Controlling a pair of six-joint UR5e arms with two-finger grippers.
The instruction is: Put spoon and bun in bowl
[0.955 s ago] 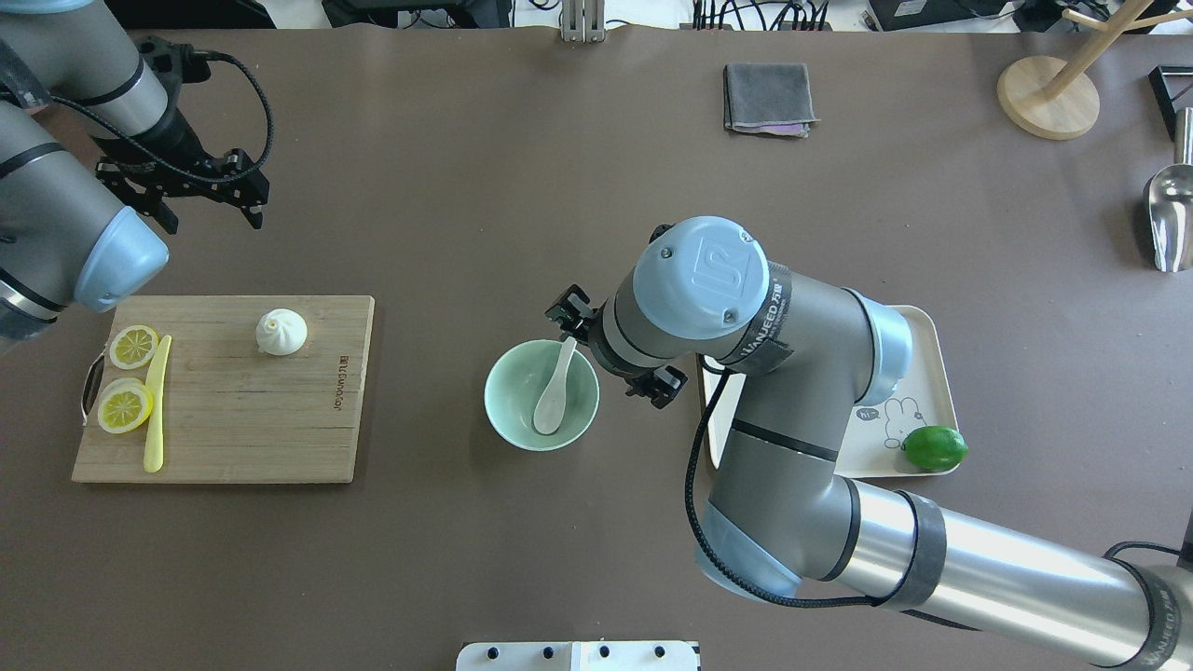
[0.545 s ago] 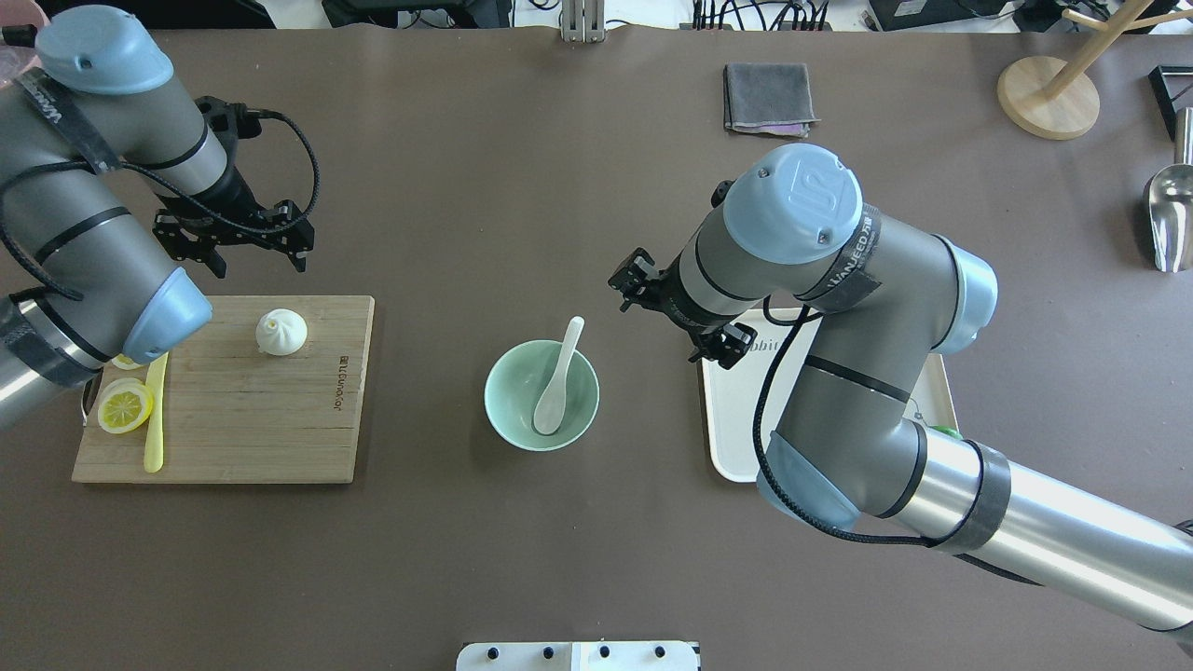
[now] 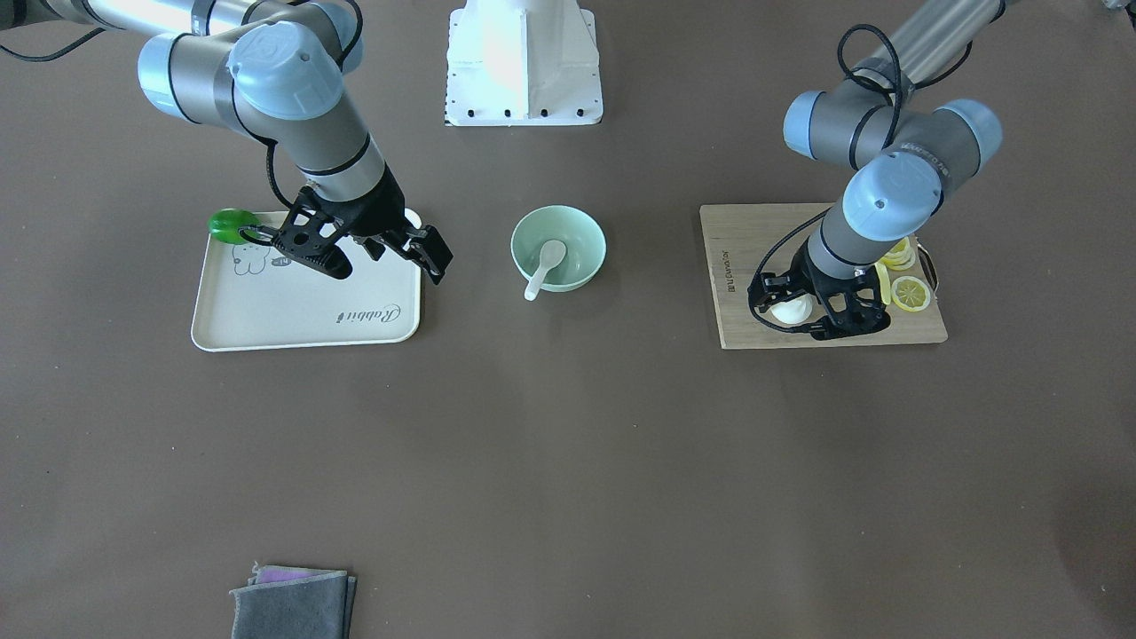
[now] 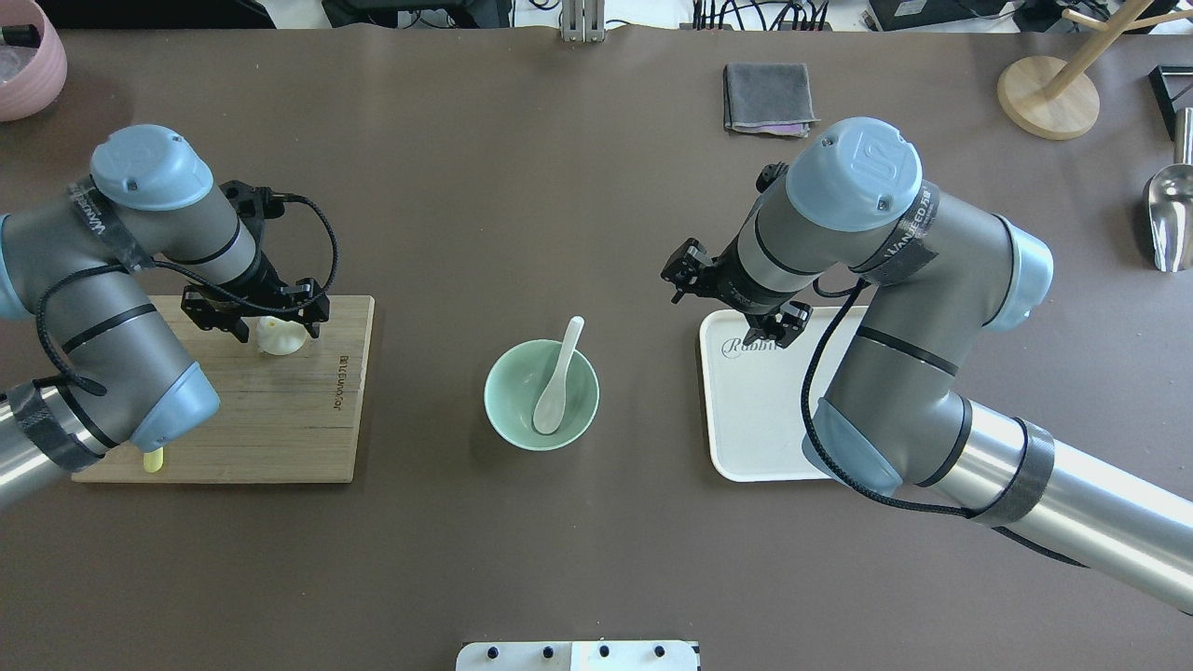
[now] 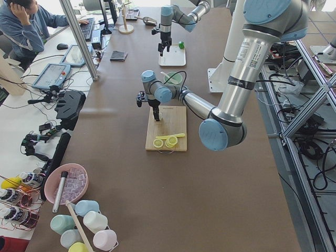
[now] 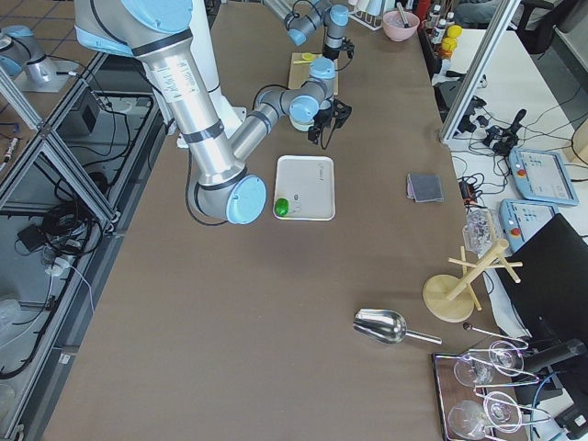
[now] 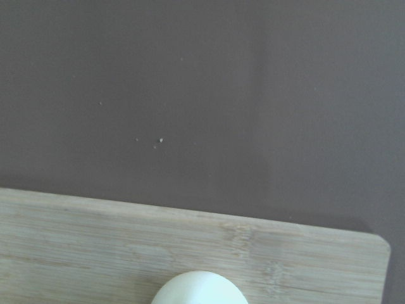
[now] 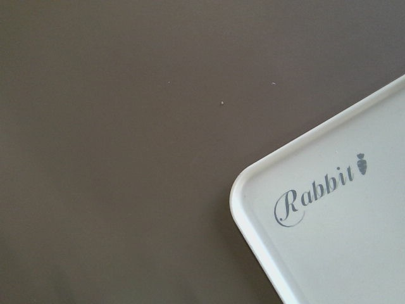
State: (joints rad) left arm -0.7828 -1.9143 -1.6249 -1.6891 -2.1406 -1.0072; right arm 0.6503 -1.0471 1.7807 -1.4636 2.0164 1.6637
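Front-facing view: the right gripper (image 3: 390, 264) has its jaws spread wide and empty, hanging over the bowl-side edge of the tray (image 3: 266, 324) and covering part of its rim. The lime (image 3: 229, 224) is at the tray corner away from the bowl, partly behind the gripper's linkage. The spoon (image 3: 543, 264) lies in the bowl (image 3: 581, 232), scoop inside, handle poking over the rim. The left gripper (image 3: 803, 318) is low over the cutting board (image 3: 745, 257), jaws parted on either side of the bun (image 3: 789, 311). Only part of the bun shows, so contact can't be judged. The lemon slices (image 3: 910, 293) are partly behind the wrist.

Overhead view: the bun sits on the board near its far edge, between the parted fingers, its far part under the gripper body. The knife (image 4: 153, 458) is hidden under the left arm, only the tip showing. The arms hide the lemon slices and the lime.

Side views: both grippers are too small to read the jaws.

Left wrist view: the bun's top is cut off at the bottom edge, with the board and table (image 7: 190, 95) beyond; the fingers are out of frame.

Right wrist view: one tray corner with "Rabbit" lettering and bare table; the fingers are out of frame.
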